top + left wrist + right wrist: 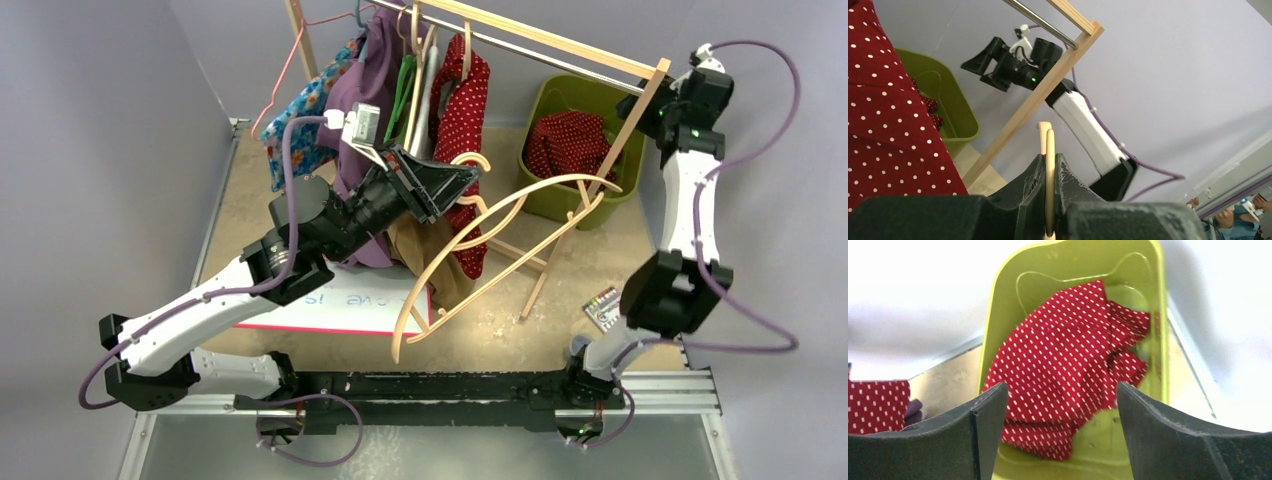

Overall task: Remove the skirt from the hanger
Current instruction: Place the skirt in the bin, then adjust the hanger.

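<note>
The red white-dotted skirt point(565, 140) lies crumpled in the green bin point(553, 95) at the back right, off the hanger. In the right wrist view the skirt point(1068, 370) fills much of the bin point(998, 305). My right gripper point(1062, 405) hovers above it, open, with nothing between its fingers. The bare wooden hanger point(500, 250) hangs tilted in mid-air in front of the clothes rack. My left gripper point(470, 180) is shut on its hook. In the left wrist view the hook point(1044, 132) rises from between the closed fingers of the left gripper point(1049, 172).
A wooden clothes rack point(540, 40) stands at the back with several garments: another red dotted piece point(462, 100), a purple one point(370, 90) and a blue floral one point(305, 120). A written paper sheet point(350, 300) and a small pack of coloured markers lie on the table.
</note>
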`<control>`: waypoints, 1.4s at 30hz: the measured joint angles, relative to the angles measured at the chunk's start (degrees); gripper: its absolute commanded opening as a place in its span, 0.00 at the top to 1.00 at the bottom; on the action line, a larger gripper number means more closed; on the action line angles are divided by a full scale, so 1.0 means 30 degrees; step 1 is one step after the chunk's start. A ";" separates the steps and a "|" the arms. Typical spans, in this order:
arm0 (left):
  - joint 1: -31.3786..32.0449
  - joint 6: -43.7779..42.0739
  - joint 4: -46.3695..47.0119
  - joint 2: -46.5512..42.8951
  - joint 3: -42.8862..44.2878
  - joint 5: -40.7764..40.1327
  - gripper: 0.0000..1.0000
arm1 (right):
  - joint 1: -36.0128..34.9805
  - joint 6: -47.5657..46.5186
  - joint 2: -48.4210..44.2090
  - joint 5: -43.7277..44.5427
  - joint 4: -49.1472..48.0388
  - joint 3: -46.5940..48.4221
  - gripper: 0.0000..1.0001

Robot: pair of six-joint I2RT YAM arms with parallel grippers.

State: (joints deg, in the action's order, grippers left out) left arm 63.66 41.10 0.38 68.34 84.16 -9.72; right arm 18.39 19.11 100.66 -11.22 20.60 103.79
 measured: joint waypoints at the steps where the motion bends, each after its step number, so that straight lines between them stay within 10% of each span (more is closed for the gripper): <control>1: 0.0000 0.0000 0.0000 0.0000 0.0044 0.0007 1.00 | 0.0036 -0.0131 -0.1064 0.0459 -0.0007 -0.0714 0.15; 11: 0.0000 -0.0066 0.0138 0.0546 0.0918 0.0197 1.00 | -0.0036 0.0969 -1.3187 0.3082 -0.0299 -1.0863 0.16; 24: 0.0000 -0.0576 0.0597 0.0051 0.0721 -0.0568 1.00 | -0.0787 0.1370 -2.3627 0.2994 0.4153 -1.2211 0.16; 42: 0.0000 -0.1078 0.2127 0.0168 0.0262 -0.1239 1.00 | -0.4116 0.0474 -2.4108 -1.3923 0.4466 -1.2400 0.11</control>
State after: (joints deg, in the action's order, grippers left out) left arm 63.66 37.87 6.76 68.84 84.95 -13.43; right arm 6.04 20.53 28.34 -52.99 34.00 66.59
